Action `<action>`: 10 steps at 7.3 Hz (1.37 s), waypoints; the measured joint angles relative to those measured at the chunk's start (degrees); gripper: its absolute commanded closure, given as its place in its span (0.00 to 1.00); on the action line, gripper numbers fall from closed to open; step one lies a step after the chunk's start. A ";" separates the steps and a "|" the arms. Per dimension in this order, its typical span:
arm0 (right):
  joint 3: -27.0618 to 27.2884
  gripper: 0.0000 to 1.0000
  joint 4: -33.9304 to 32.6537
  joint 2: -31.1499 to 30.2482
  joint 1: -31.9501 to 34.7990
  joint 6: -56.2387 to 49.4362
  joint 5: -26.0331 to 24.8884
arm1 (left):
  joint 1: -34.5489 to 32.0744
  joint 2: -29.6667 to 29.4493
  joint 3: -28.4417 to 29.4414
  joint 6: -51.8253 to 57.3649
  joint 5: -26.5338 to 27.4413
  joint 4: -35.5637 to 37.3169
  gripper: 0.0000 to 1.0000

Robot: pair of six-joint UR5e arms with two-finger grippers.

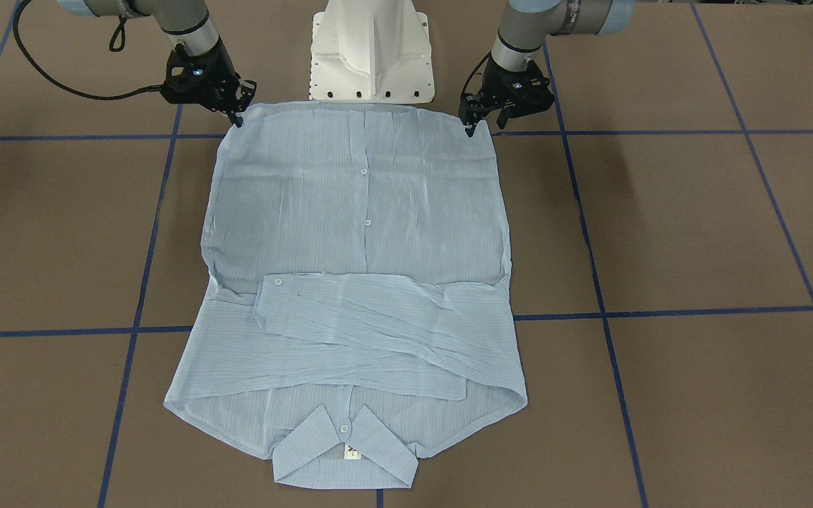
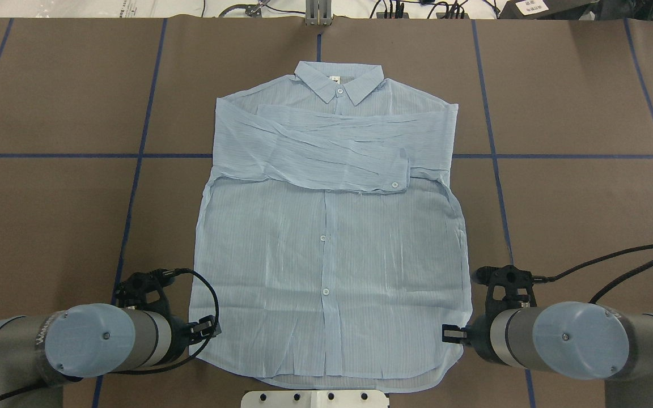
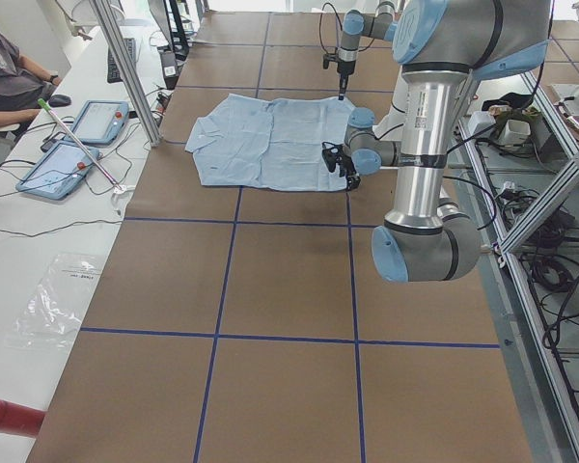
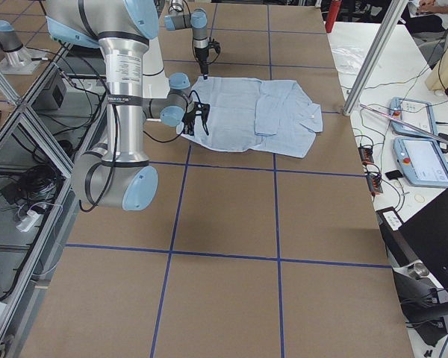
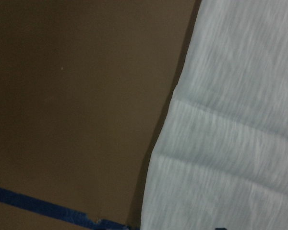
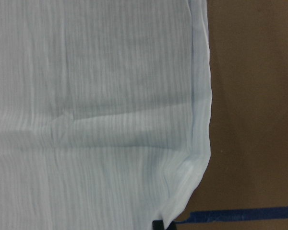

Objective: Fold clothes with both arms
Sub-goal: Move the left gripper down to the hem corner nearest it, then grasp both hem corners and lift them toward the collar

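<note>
Overhead exterior shows the shirt (image 2: 326,238) spread flat on the brown bench (image 2: 576,226), front up and buttoned. Its collar (image 2: 339,82) lies at the far side from the robot and its hem (image 2: 349,378) just before the white base pedestal (image 2: 315,398). Both sleeves (image 2: 326,158) are already crossed over the chest.

The cloth looks thin enough for the bench to shade through it, so I judge it light, limp and quick to sag or crease. It will not hold a shape, and a single layer could slip free of a shallow pinch. The two hem corners look like the best places to take hold, with both layers pinched together (front and back) and the span between them kept taut as the hem is carried toward the collar.

The left gripper (image 2: 206,330) stands at the hem corner on its side, and the right gripper (image 2: 450,334) at the opposite corner. Each wrist view shows only the shirt's edge and a sliver of black fingertip. The right gripper has clamped on the cloth, while the left is still open and merely poised at it.

As for containers, none shows among the things on the bench, and the shirt lies directly on the surface.
</note>
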 measured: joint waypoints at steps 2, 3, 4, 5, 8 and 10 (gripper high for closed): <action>0.00 1.00 0.01 0.05 0.43 -0.03 0.26 | 0.22 -0.79 0.10 0.35 0.05 1.62 0.35; -0.01 1.00 0.01 0.06 0.59 -0.03 0.30 | 0.32 -0.80 0.11 0.77 0.30 1.85 0.35; 0.00 1.00 0.01 0.06 0.68 -0.03 0.32 | 0.48 -0.79 0.15 1.62 0.80 1.96 0.36; 0.00 1.00 0.01 0.06 0.71 -0.03 0.32 | 0.64 -0.70 0.23 2.88 1.22 1.98 0.40; -0.08 1.00 0.03 0.06 0.75 -0.03 0.32 | 0.75 -0.57 0.41 6.09 1.54 1.94 0.44; -0.09 1.00 0.03 0.06 0.81 -0.03 0.32 | 0.76 -0.57 0.74 6.59 1.55 1.90 0.45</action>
